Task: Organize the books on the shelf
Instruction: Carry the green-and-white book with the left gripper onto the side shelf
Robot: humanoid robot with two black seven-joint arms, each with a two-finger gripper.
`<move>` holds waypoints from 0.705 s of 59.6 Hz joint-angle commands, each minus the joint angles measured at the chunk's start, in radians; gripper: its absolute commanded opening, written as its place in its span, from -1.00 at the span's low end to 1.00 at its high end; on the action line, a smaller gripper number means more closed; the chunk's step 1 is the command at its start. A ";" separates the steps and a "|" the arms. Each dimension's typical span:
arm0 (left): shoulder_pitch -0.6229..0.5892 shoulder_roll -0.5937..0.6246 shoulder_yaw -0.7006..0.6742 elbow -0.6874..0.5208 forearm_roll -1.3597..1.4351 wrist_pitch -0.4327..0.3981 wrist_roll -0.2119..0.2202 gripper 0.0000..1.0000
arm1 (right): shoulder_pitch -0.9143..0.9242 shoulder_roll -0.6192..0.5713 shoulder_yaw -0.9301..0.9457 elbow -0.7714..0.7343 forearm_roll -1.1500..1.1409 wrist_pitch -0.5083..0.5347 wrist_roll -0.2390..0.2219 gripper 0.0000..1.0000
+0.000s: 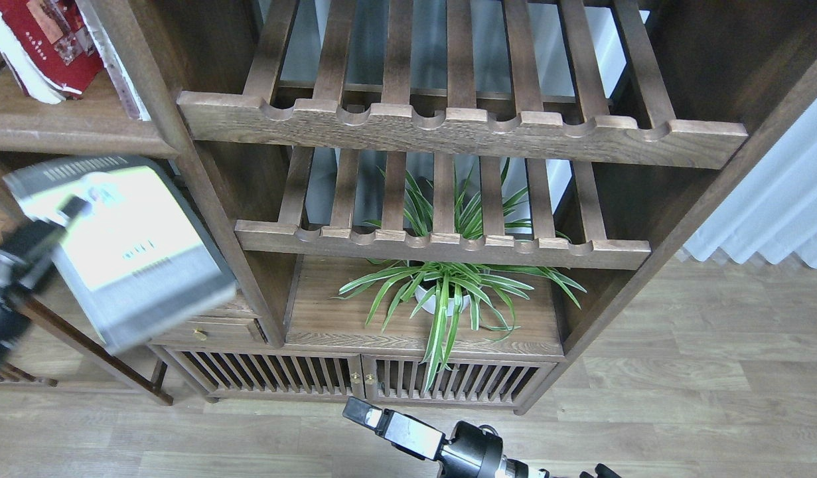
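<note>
Books are being shelved: the left gripper (63,216) pinches the thick black-edged book (126,249) by its left side, below the shelf (70,133), where a red book (46,40) leans above it. Next, I judge, lift and stand it beside that one. Cover print is unreadable. Whether the low right gripper (358,413) is spread, I cannot tell.

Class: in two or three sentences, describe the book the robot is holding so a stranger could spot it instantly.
Start at the large walnut-brown bookcase; look to its lower left. There the left gripper holds a thick book with grey-black edges and a pale yellow-green panel. Unlike the red book on the shelf above, it hangs tilted in mid-air.
</note>
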 commanded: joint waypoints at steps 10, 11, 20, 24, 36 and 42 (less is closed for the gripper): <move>-0.027 0.101 -0.166 0.062 0.008 0.000 0.034 -0.83 | -0.003 0.001 -0.001 -0.002 0.000 0.000 -0.001 0.84; -0.033 0.104 -0.168 0.068 0.009 0.000 0.039 -0.83 | -0.003 0.002 -0.001 -0.002 0.000 0.000 -0.001 0.84; -0.231 0.114 -0.140 0.176 0.087 0.000 0.071 -0.83 | -0.005 0.007 -0.004 -0.002 -0.001 0.000 -0.001 0.84; -0.303 0.114 -0.113 0.217 0.132 0.000 0.073 -0.83 | -0.008 0.011 -0.004 0.000 0.000 0.000 -0.001 0.84; -0.552 0.097 0.006 0.320 0.344 0.000 0.097 -0.83 | -0.012 0.013 -0.001 0.000 0.000 0.000 0.001 0.84; -0.604 0.092 0.015 0.335 0.429 0.000 0.117 -0.83 | -0.012 0.013 -0.001 0.000 0.000 0.000 -0.001 0.84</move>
